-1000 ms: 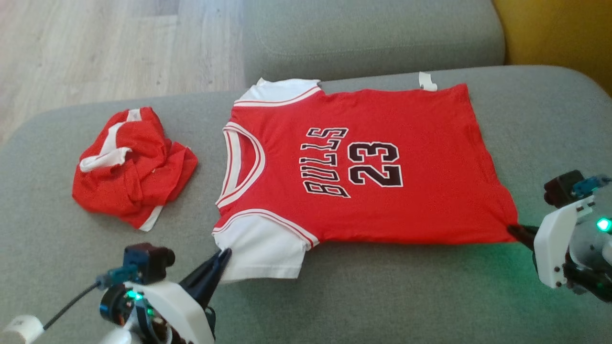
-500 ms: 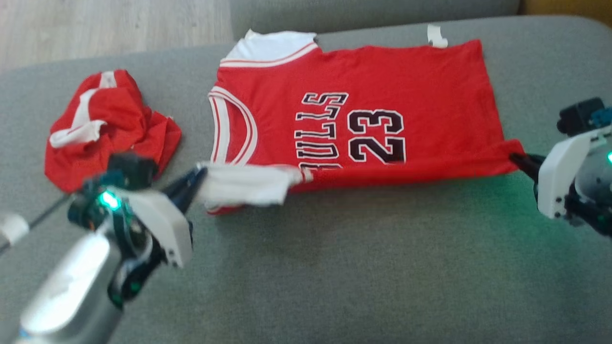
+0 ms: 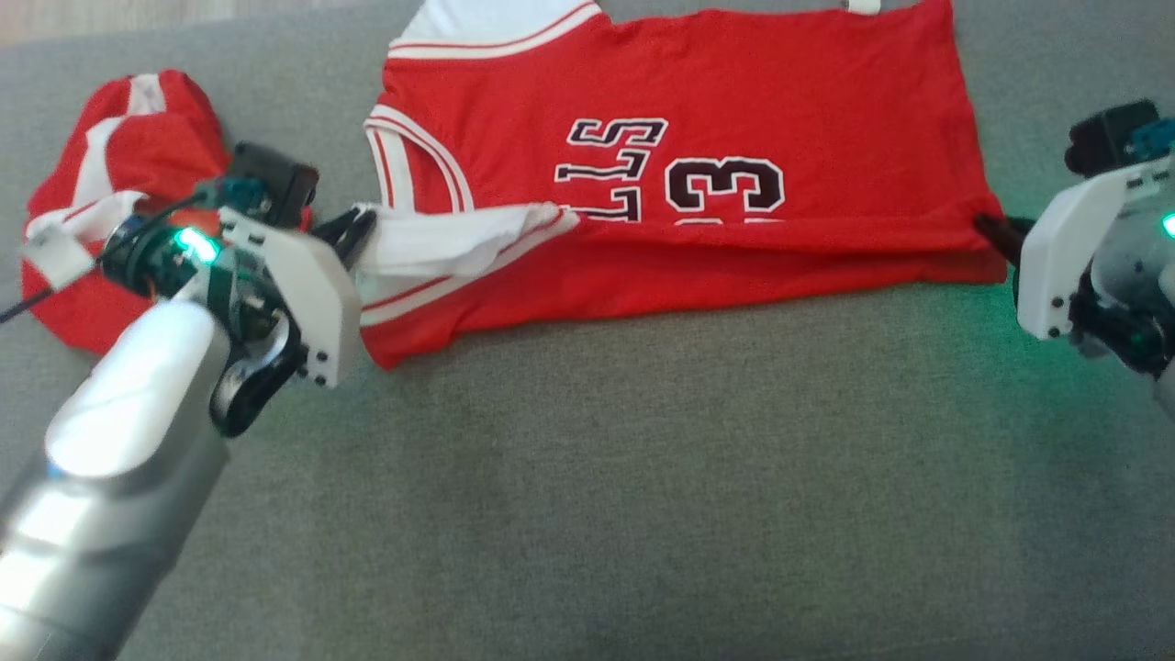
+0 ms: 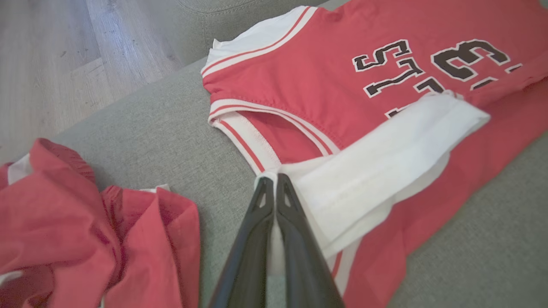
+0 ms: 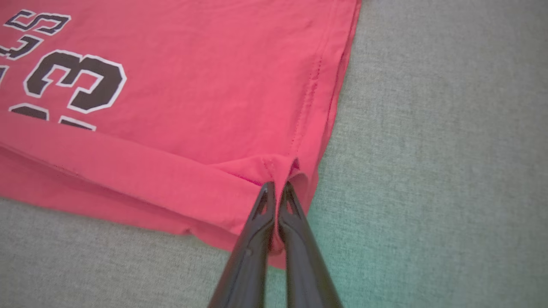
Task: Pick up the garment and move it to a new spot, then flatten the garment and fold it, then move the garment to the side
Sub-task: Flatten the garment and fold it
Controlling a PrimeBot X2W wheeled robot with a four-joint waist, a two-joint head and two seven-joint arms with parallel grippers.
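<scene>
A red jersey (image 3: 734,101) with white sleeves and black lettering lies on the grey sofa cushion (image 3: 643,477), its near long edge lifted and folded back over the print. My left gripper (image 3: 360,229) is shut on the white sleeve (image 3: 450,243) at the collar end; the left wrist view shows my left gripper (image 4: 270,182) pinching the sleeve (image 4: 376,158). My right gripper (image 3: 990,228) is shut on the red hem corner, seen up close as my right gripper (image 5: 276,187) clamped on the jersey (image 5: 192,85).
A crumpled red and white garment (image 3: 119,156) lies left of the jersey, just behind my left arm; it appears again as the crumpled garment (image 4: 77,239) in the left wrist view. Wooden floor (image 4: 51,64) lies past the cushion's far edge.
Both grippers carried the jersey's near edge away from me, folding it over the lower part of the lettering. The head camera tilted down, so the whole scene shifted up.
</scene>
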